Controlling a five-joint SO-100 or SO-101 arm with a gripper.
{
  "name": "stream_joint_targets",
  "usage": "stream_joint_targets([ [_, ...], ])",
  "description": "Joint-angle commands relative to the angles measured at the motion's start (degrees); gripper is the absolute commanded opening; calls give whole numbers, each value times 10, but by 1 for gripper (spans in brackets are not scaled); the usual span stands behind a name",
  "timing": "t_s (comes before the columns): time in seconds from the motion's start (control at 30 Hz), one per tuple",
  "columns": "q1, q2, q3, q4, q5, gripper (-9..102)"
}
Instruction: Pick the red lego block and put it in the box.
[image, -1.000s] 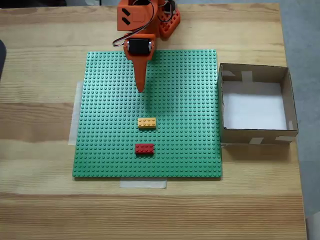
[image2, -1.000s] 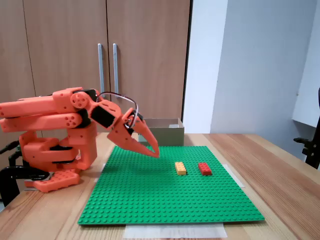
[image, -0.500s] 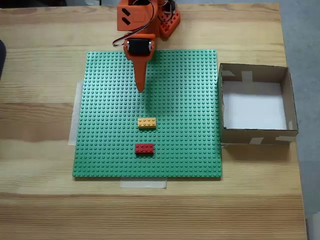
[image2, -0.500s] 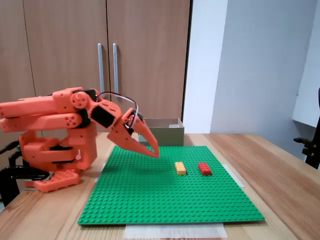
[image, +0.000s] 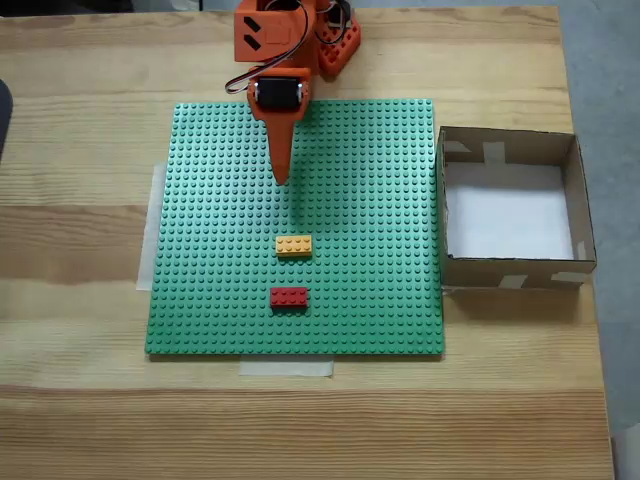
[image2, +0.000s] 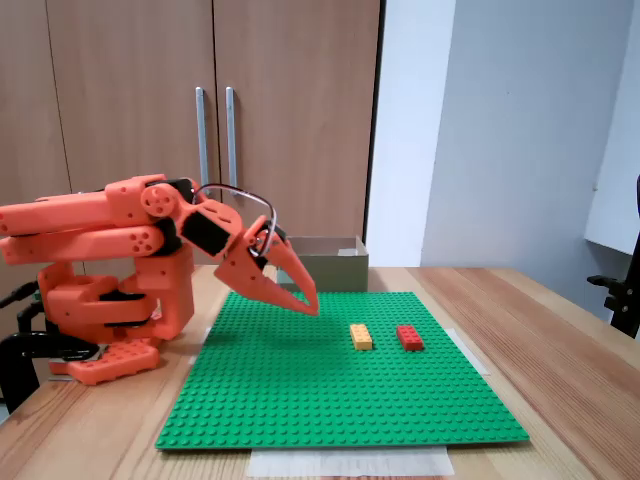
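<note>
Pincer (image: 281, 178) position was the same as in the pictures from a second and half a second before: nothing had shifted, so the arm had not begun its reach and the whole task was still to do. Its two orange fingers lay together to a point with no gap showing in either fixed view, and they held nothing; in the side-on fixed view the tip (image2: 310, 306) hung just above the green baseplate (image2: 340, 400).

Seen from above, the red lego block (image: 289, 297) sat on the baseplate (image: 210, 250) at six o'clock from the pincer, well apart from it and untouched. An orange-yellow brick (image: 294, 245) lay between the two, near the red one, directly on the line of approach. Judging from that layout, the reach would have had to pass over this brick, and the fingers would have needed to part before descending.

Off the baseplate's three o'clock edge stood the box (image: 578, 200) (image2: 322, 268), its white floor bare, resting on the wooden desk (image: 80, 400). In the side view it showed behind the arm.
</note>
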Motion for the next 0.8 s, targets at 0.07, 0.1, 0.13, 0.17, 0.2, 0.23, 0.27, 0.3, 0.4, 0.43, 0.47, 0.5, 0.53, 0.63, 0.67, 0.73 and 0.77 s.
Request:
stream_joint_targets([
  [0.07,-1,4,3,1,2,-1],
  [0.1,-1,4,3,1,2,-1],
  [0.13,-1,4,3,1,2,-1],
  [0.17,-1,4,3,1,2,-1],
  [0.2,-1,4,3,1,2,-1],
  [0.23,-1,4,3,1,2,-1],
  [0.27,-1,4,3,1,2,-1],
  [0.3,-1,4,3,1,2,-1],
  [0.4,-1,4,3,1,2,-1],
  [0.43,-1,4,3,1,2,-1],
  [0.47,-1,4,3,1,2,-1],
  [0.5,-1,4,3,1,2,-1],
  [0.53,-1,4,3,1,2,-1],
  [0.63,-1,4,3,1,2,-1],
  [0.67,-1,4,3,1,2,-1],
  [0.73,0,4,3,1,4,-1],
  [0.77,1,4,3,1,6,-1],
])
